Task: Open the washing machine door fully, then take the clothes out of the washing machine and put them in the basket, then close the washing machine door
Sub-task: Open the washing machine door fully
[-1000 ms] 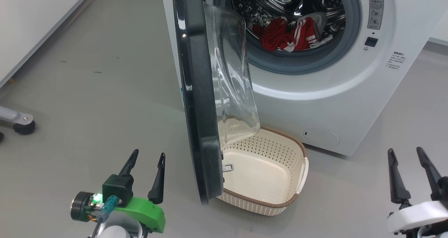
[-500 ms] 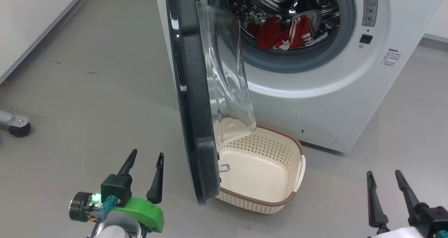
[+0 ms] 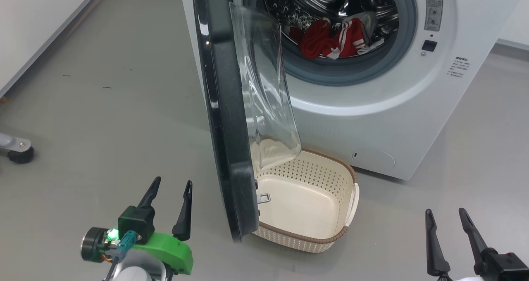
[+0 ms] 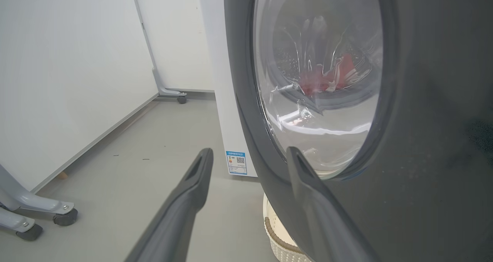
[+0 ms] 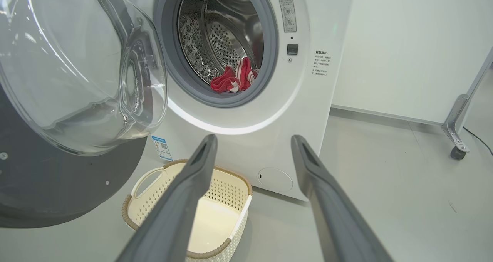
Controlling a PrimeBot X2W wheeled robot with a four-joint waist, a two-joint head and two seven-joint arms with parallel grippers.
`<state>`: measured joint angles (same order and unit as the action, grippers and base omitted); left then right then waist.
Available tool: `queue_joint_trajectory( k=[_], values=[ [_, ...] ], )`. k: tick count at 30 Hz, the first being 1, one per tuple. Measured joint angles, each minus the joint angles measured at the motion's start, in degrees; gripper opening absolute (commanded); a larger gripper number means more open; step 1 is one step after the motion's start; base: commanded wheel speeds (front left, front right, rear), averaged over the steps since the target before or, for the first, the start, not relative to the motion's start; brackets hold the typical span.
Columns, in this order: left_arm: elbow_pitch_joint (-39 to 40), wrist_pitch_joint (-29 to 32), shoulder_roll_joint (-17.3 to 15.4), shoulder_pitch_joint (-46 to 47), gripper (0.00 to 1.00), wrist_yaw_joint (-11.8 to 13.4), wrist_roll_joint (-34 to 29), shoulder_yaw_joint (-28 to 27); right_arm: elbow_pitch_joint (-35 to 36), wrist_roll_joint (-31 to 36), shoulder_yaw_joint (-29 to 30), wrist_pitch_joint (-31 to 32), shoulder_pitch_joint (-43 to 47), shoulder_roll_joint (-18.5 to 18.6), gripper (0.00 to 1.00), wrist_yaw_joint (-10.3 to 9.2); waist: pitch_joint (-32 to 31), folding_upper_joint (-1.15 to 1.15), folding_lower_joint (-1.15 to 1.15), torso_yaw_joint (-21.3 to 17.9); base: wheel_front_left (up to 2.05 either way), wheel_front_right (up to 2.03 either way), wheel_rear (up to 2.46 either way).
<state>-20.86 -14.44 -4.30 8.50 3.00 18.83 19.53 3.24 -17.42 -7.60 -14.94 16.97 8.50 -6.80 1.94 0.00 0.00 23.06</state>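
The left gripper (image 3: 173, 182), two long dark tapering fingers on a green plastic mount, hangs spread and empty at 7 o'clock in the head view, as it did a second ago. The right gripper (image 3: 445, 210), equally spread and empty, has dropped toward 5 o'clock, farther than the slight slide of the whole picture, which is the camera's own.

Just off the left gripper's 2 o'clock side stands the large round washing machine door (image 3: 225, 107), swung out and seen edge-on, with a wide glossy black rim and a clear bulging glass bowl (image 3: 264, 86). Under its lower edge, at 6 o'clock, the small cream perforated plastic basket with a brown woven-look rim (image 3: 330, 239) sits empty on the smooth grey floor (image 3: 103, 107).

Behind it rises the big white front-loading washing machine (image 3: 372, 107). The bright red, white-striped clothes (image 3: 326, 41) lie crumpled in its dimpled steel drum, at 12 o'clock.
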Motion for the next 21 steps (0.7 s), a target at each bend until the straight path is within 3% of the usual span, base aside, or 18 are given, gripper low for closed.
queue_joint_trajectory(
  k=[11,12,13,14,21],
  values=[
    [-0.47,0.0,0.02,-0.08,1.0,0.0,0.0,0.16,0.33,0.98,0.85,0.0,0.46,-1.13,1.0,0.03,-0.41,0.0,0.0,0.16,0.0,0.0,0.0],
    [-0.53,0.0,0.02,-0.11,0.84,0.0,0.0,0.18,0.33,1.04,0.92,0.0,0.52,-1.2,1.0,0.08,-0.43,0.0,0.0,0.15,0.0,0.0,0.0],
    [-0.6,0.0,0.02,-0.13,0.48,0.0,0.0,0.22,0.33,1.04,1.01,0.0,0.55,-1.25,1.0,0.08,-0.44,0.0,0.0,0.14,0.0,0.0,0.0],
    [-0.67,0.0,0.02,-0.14,0.0,0.0,0.0,0.24,0.33,1.07,1.11,0.0,0.55,-1.29,1.0,0.09,-0.45,0.0,0.0,0.13,0.0,0.0,0.0],
    [-0.98,0.0,0.01,-0.26,0.0,0.0,0.01,0.36,0.32,1.96,1.87,0.0,0.55,-1.55,1.0,0.27,-0.57,0.0,0.0,0.06,0.0,0.0,0.0]
  ],
)
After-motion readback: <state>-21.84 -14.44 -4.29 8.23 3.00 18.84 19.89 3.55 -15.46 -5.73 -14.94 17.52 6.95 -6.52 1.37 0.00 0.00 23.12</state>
